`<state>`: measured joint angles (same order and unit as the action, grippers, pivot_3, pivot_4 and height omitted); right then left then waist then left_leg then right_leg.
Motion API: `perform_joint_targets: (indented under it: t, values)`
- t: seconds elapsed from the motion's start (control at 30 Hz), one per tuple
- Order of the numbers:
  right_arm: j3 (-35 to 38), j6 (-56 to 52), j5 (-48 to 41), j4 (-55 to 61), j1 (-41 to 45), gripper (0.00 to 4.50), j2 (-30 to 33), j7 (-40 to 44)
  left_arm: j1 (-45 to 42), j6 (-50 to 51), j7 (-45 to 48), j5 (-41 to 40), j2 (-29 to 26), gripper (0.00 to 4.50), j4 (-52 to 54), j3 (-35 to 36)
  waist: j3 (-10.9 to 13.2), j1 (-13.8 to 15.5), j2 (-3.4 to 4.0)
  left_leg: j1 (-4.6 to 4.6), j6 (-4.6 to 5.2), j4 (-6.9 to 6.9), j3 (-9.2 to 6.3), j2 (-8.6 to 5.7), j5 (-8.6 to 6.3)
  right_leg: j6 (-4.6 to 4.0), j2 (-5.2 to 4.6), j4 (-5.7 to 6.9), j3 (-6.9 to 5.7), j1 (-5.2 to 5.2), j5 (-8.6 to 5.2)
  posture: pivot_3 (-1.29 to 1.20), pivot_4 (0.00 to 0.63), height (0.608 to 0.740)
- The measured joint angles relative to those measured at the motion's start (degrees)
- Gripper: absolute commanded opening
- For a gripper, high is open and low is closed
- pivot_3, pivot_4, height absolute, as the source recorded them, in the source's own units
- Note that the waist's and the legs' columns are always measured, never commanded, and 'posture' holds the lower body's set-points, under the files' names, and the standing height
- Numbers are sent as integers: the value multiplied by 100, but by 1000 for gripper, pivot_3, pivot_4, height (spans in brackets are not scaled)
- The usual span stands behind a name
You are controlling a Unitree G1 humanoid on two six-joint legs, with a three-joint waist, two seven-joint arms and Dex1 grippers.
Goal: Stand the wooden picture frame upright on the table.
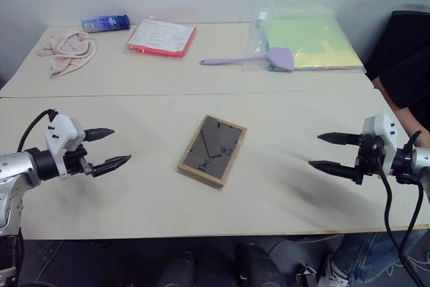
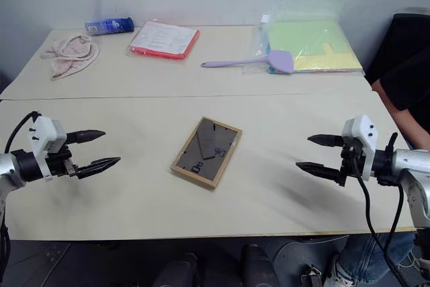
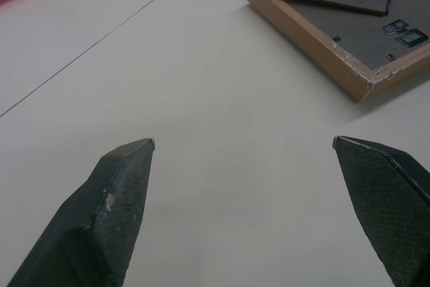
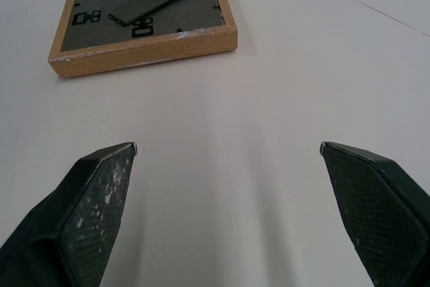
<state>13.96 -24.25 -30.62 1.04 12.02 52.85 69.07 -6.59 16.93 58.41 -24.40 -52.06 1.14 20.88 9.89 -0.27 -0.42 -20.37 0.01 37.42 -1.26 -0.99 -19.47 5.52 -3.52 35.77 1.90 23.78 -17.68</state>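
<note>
Left eye view shows the wooden picture frame (image 1: 212, 150) lying face-down on the counter (image 1: 134, 193), both grippers' jaws apart and empty either side, apparently poised to lift it.

Both eye views look forward and down from head height over the bench (image 1: 134, 206), sharing nearly the whole scene. Each wrist view sits low and close above it, aimed at the wooden picture frame (image 1: 211, 150) from 9 and 3 o'clock
</note>
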Motion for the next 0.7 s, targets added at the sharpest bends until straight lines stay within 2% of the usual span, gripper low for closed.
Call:
perform_joint_targets:
  t: [0.33,0.6,0.63,0.7]
  values:
    - [-1,31,-3,133,-110,4494,-18,-197,-1,-83,-75,85,18,4483,-115,-149,0,8,0,0,0,2,1,0,0,0,-1,2,1,0,0,0,150,740]
    - [-23,200,275,108,-110,4494,-18,-404,-155,-419,-122,446,20,4483,-346,-456,0,8,0,0,0,3,2,-1,0,0,0,3,0,0,0,0,150,740]
    - [-44,224,323,111,-109,4320,-17,-406,-245,-522,-103,535,20,4498,-460,-573,0,9,0,0,0,3,3,-1,0,0,0,4,0,0,0,0,150,740]
    - [-154,301,414,117,-87,3878,-17,-396,-507,-691,-18,714,22,4080,-689,-861,0,9,0,0,0,7,4,-2,0,0,1,6,0,0,0,0,150,740]
